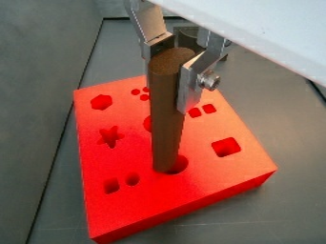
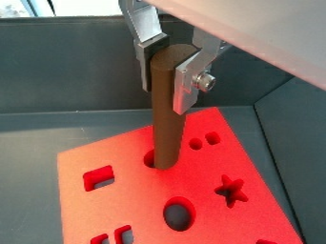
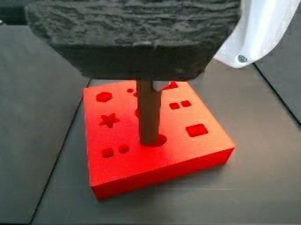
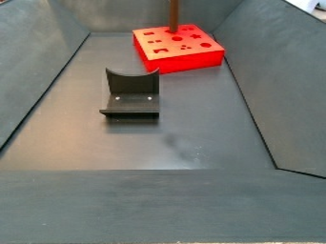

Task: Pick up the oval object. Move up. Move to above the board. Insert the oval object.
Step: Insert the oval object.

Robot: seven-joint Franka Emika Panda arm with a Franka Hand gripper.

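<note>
1. One dark grey metal floor with sloping walls (image 4: pixel 192 143) is filling the scene; no writing or brand mark is showing anywhere in the four views.
2. One large flat bright red board (image 1: pixel 242 172) (image 2: pixel 274 214) (image 3: pixel 165 167) (image 4: pixel 204 57) is lying at the far end of that floor in a side view. Its top is carrying shaped cut-outs: a star, a hexagon, round and oval holes, square holes and several small paired ones.
3. One dark L-shaped fixture (image 4: pixel 130 95) is standing on the floor well apart from the board, nearer the camera in that side view.
4. One gripper (image 1: pixel 176 59) (image 2: pixel 169 59) with flat silver fingers (image 1: pixel 193 81) (image 2: pixel 189 81) is hanging directly above the board, clamping the upper end of the peg between its plates in both wrist views.
5. One tall slim brown oval object (image 1: pixel 166 114) (image 2: pixel 166 119) (image 3: pixel 150 114) (image 4: pixel 173 21) is standing upright, its lower end at the rim of a hole near the middle of the board.
</note>
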